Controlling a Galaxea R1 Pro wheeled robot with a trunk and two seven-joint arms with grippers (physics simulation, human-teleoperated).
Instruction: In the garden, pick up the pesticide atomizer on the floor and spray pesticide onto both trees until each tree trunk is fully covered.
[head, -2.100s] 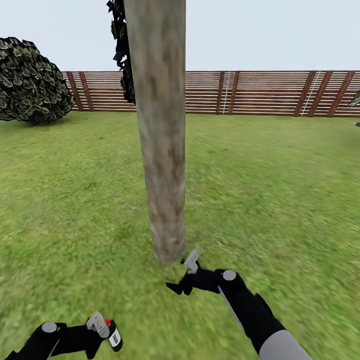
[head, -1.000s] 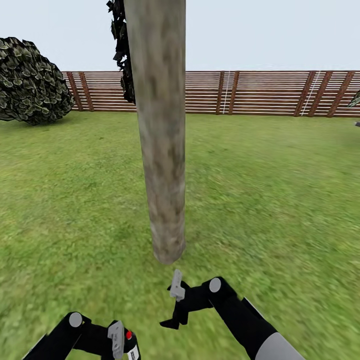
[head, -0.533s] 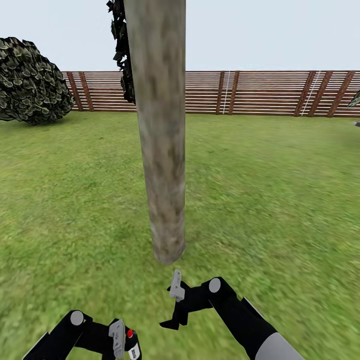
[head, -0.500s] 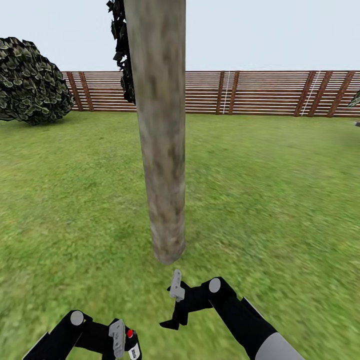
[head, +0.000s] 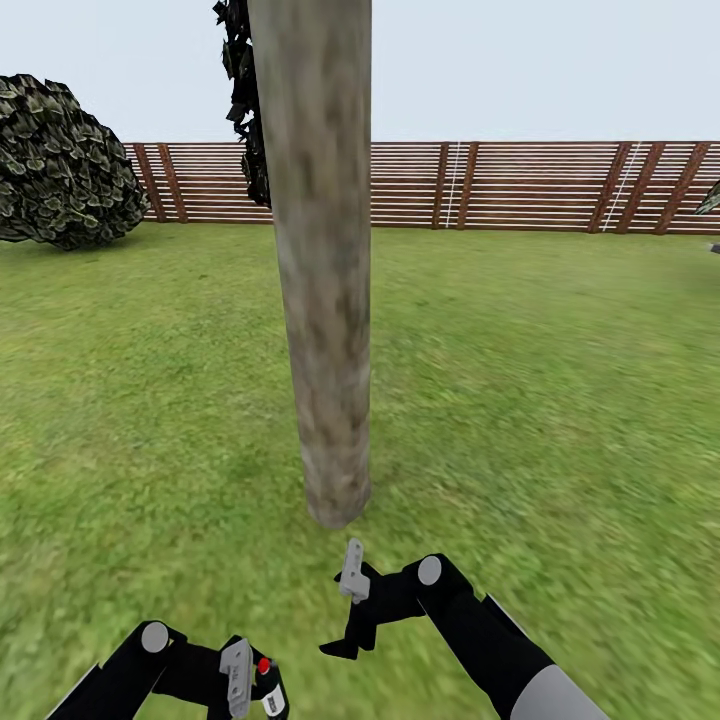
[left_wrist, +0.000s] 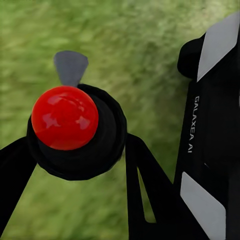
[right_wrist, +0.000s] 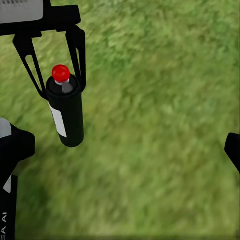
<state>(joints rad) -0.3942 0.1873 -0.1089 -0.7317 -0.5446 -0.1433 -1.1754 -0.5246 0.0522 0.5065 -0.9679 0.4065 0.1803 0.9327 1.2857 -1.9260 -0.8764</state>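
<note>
The tree trunk (head: 322, 260) stands on open lawn (head: 560, 380), with the fence (head: 520, 186) far behind it. Near its base, the left gripper (head: 248, 680) has its fingers clamped on the pesticide atomizer (right_wrist: 66, 111). The right gripper (head: 347, 612) hangs just short of the trunk's foot, fingers apart.

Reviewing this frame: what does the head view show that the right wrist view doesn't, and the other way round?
Head view alone: the tree trunk rising from the lawn, the slatted fence, a dark bush, sky, and the right gripper.

Right wrist view alone: the small grey piece under the atomizer's red cap.

Both: the pesticide atomizer with its red cap, gripped by the left gripper, and green grass.
</note>
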